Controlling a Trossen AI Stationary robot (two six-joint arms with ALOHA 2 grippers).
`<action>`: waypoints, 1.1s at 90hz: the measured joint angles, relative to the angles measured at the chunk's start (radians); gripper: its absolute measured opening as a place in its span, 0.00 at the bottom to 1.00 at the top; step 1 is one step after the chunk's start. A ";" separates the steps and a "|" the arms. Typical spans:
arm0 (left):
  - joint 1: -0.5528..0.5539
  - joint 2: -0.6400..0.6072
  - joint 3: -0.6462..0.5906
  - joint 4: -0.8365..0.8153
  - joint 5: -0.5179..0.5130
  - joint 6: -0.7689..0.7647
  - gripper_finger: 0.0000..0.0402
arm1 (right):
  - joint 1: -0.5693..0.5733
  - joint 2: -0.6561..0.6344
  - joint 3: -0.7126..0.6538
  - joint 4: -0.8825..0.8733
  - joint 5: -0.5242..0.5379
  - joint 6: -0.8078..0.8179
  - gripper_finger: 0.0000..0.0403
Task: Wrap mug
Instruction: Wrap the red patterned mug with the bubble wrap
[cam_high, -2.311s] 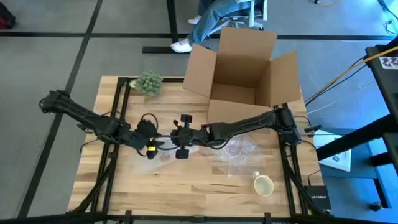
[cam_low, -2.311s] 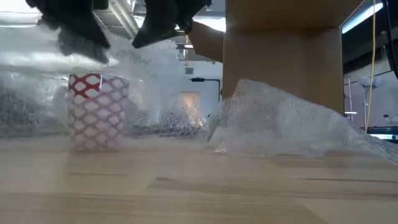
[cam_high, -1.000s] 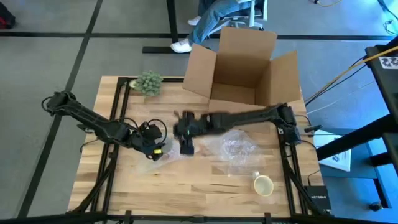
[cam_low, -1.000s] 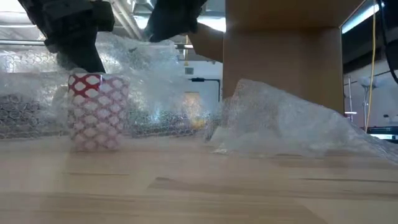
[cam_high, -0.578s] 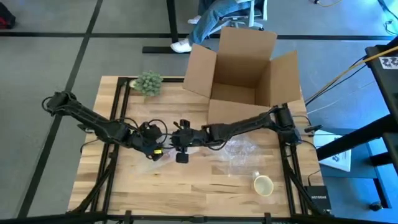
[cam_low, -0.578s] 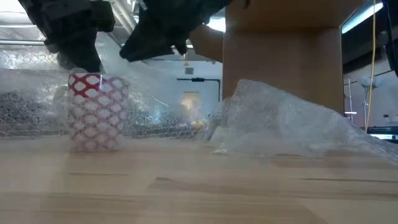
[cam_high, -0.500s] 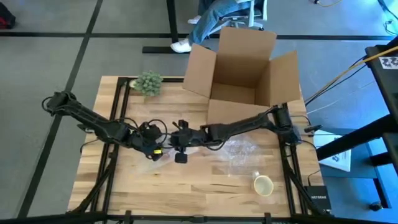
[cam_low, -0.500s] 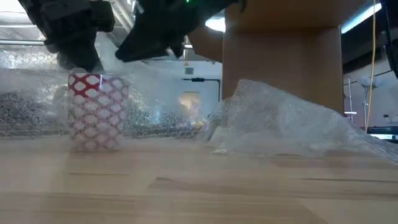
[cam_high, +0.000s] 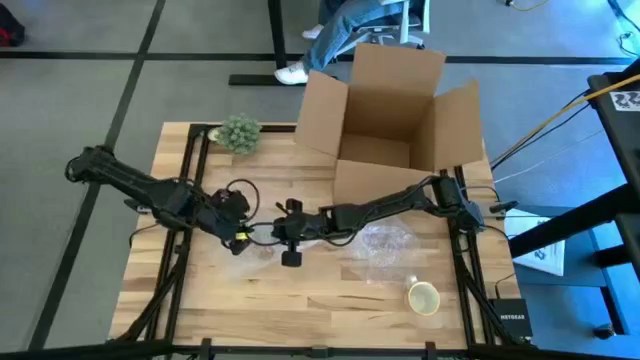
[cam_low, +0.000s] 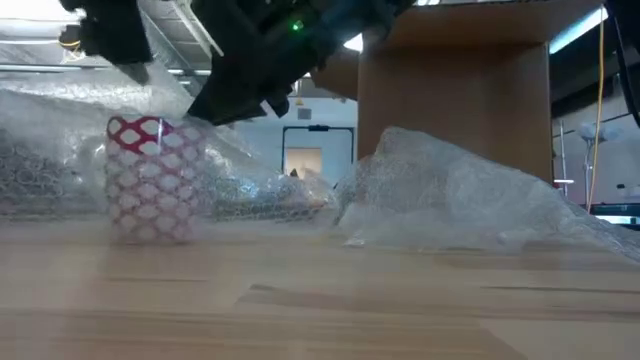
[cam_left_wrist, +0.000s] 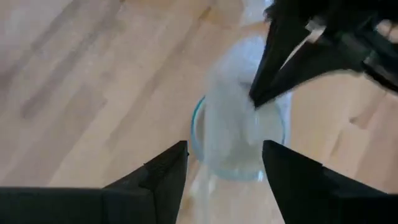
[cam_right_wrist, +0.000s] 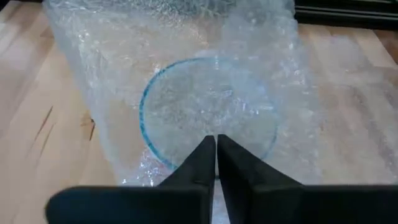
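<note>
Bubble wrap (cam_right_wrist: 186, 56) is draped over the mug (cam_low: 153, 178), which stands upright on the table (cam_high: 330, 300) with its red-and-white lattice pattern showing through the plastic in the low view. From above, the mug sits just below and between the two grippers, near the table's middle-left; in the high view it is only a faint round shape under the wrap.

The right gripper (cam_right_wrist: 216, 163) hangs directly over the mug's blue-rimmed mouth, its fingers (cam_right_wrist: 198, 163) pressed together with a thin fold of wrap pinched between them. The sheet runs from those tips out across the whole opening and down the mug's sides onto the wood.

The left gripper (cam_left_wrist: 224, 165) is above the mug on the opposite side, its fingers (cam_left_wrist: 166, 171) spread wide with nothing between them; the wrapped mug mouth shows in the gap ahead of the tips, and the right gripper's tips reach in from the far side of that gap.

A second loose heap of wrap (cam_low: 470, 200) lies on the table well to the right gripper's far side, apart from the mug. A cardboard box (cam_high: 395, 110) stands open beyond both grippers, a small green plant (cam_high: 238, 132) sits at the table's far left corner, and a pale cup (cam_high: 423, 297) rests near the front right edge.
</note>
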 joint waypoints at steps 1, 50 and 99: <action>-0.003 0.000 -0.002 -0.013 0.005 -0.013 0.48 | 0.000 0.000 0.000 0.000 0.000 0.000 0.01; -0.206 0.011 -0.230 0.137 -0.118 -0.230 0.48 | -0.006 -0.002 0.000 -0.007 0.001 -0.029 0.00; 0.101 0.075 -0.234 0.416 -0.075 0.176 0.46 | -0.006 -0.003 0.000 -0.008 0.001 -0.029 0.00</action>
